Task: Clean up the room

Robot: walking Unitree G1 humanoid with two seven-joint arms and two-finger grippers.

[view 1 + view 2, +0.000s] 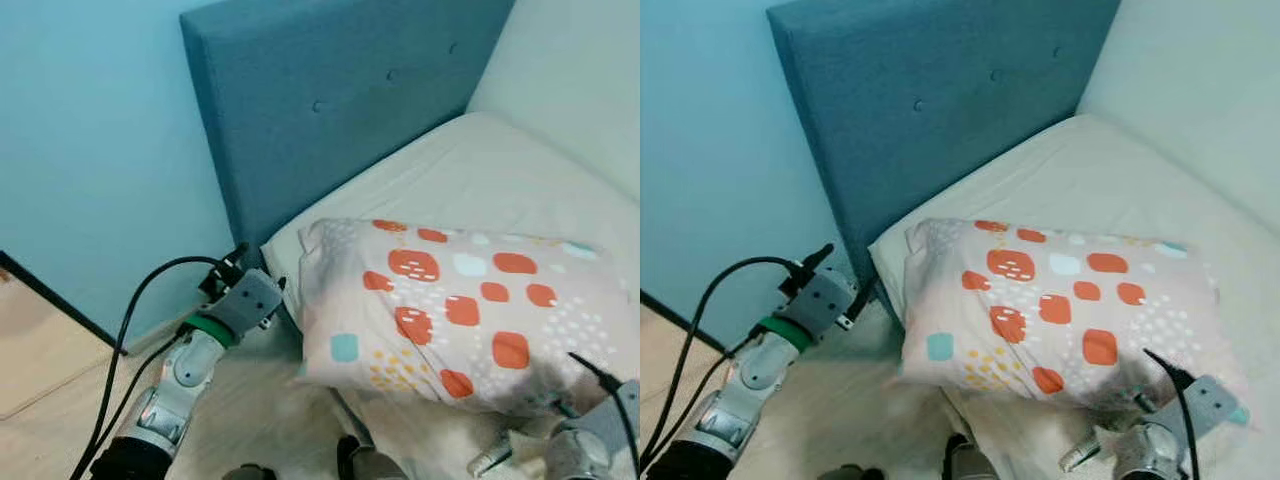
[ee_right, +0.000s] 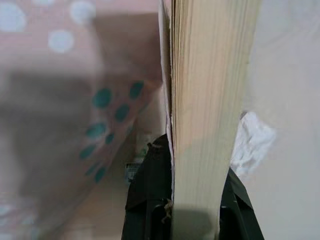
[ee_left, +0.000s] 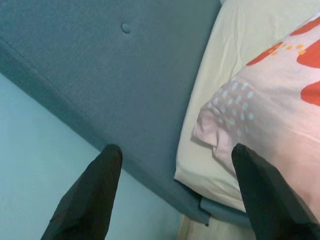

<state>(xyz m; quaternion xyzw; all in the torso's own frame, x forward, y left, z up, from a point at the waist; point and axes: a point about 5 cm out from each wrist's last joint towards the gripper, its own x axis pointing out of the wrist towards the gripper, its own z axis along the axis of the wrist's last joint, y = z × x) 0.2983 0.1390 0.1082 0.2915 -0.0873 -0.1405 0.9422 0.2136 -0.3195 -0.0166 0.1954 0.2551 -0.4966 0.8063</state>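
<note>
We find the right gripper (image 2: 195, 200) clamped on a book (image 2: 210, 100) (stiff, light) beside the soft pillow (image 1: 460, 310) — left gripper (image 3: 175, 195) wide open, empty.

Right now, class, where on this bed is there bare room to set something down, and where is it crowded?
Free: the bare sheet between the headboard and the pillow, running toward the white wall. Crowded: the near edge, where the pillow lies and the right gripper holds a book beside it.

We're in a bedroom: a bed with a blue buttoned fabric headboard (image 1: 340, 110), a cream fitted sheet (image 1: 480, 170) and a spotted orange-and-teal patterned pillow (image 1: 460, 310) against pale blue walls (image 1: 90, 150).
</note>
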